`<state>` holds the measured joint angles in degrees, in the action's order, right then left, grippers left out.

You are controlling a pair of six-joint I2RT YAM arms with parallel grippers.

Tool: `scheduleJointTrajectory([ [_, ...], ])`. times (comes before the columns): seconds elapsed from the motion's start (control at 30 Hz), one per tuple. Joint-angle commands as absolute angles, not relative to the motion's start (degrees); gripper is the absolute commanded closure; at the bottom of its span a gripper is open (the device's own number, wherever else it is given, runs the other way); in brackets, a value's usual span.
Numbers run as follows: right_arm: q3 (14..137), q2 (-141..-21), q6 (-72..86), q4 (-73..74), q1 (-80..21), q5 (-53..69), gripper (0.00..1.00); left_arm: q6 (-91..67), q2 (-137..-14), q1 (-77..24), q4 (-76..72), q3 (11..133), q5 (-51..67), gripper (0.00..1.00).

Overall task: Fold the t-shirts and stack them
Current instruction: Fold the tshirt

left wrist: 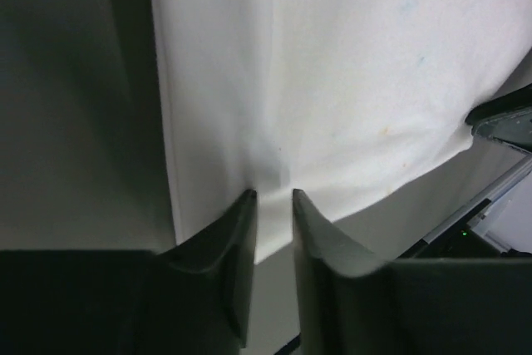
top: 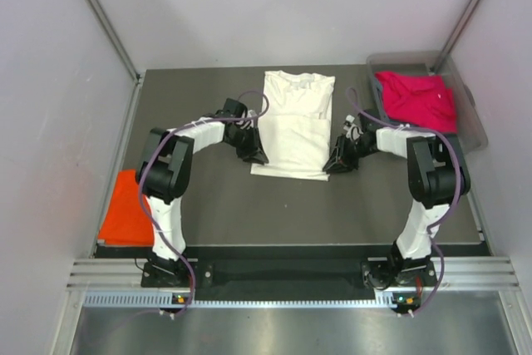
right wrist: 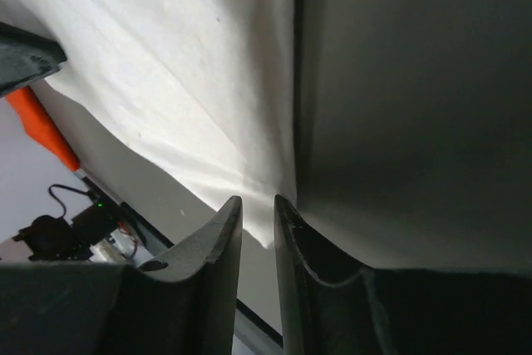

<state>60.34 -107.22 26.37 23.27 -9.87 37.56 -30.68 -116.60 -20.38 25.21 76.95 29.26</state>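
Top external view: shows table (top: 332,214) carrying cream-white t-shirt (top: 293,122), laid flat with sleeves tucked in, a long strip. Long axis from near hem to far collar, pointing away from arm bases. Notes magenta-pink t-shirt (top: 416,99) in clear bin (top: 470,122) to right of it, orange t-shirt (top: 126,209) well apart to near left. Puts left gripper (top: 252,151) at near-left hem corner and right gripper (top: 339,160) at near-right corner, equally near. Wrist views: left fingers (left wrist: 237,239) and right fingers (right wrist: 212,247) drawn nearly together, each pair poised over a hem corner, creases converging at tips. Judges coming move a fold along long axis, hem toward collar.
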Motion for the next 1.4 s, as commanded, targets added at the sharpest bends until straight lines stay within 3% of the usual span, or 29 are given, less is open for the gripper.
scheduleJointTrajectory([
  [0.0,59.8,-100.6,19.0,29.5,-9.8,31.5,0.76,-25.2,-111.5,-20.4,32.3,73.2,23.7,0.66],
  [0.17,60.8,-90.9,22.6,31.3,-10.3,31.1,0.70,-31.5,-99.5,-20.5,31.2,73.2,25.8,0.52],
  [0.4,59.8,-101.0,38.8,10.1,-16.4,42.8,0.71,-43.6,-108.2,-20.6,12.1,66.6,36.6,0.66],
  [0.67,53.8,-103.3,32.2,12.2,-13.3,39.2,0.72,-36.8,-111.7,-20.2,15.7,63.4,28.5,0.68],
  [0.77,51.0,-96.2,26.2,19.3,-11.7,34.1,0.70,-35.8,-104.3,-20.3,18.3,59.5,25.7,0.68],
  [0.97,47.1,-80.7,23.8,27.9,-11.7,27.2,0.53,-41.5,-85.8,-20.8,21.5,52.2,22.4,0.51],
  [1.0,41.6,-74.7,31.7,21.3,-11.6,25.3,0.38,-49.5,-80.0,-20.9,17.9,46.7,21.9,0.47],
  [1.1,32.9,-70.3,44.9,12.8,-11.7,26.1,0.32,-58.0,-76.8,-20.9,11.0,41.3,21.0,0.45],
  [1.2,20.3,-66.5,63.0,-15.6,-15.2,21.9,0.33,-69.3,-73.7,-21.0,-0.6,34.6,17.3,0.42],
  [1.37,23.5,-72.8,63.0,-16.3,-16.7,18.7,0.44,-74.4,-78.2,-21.1,-8.2,33.3,12.6,0.38],
])
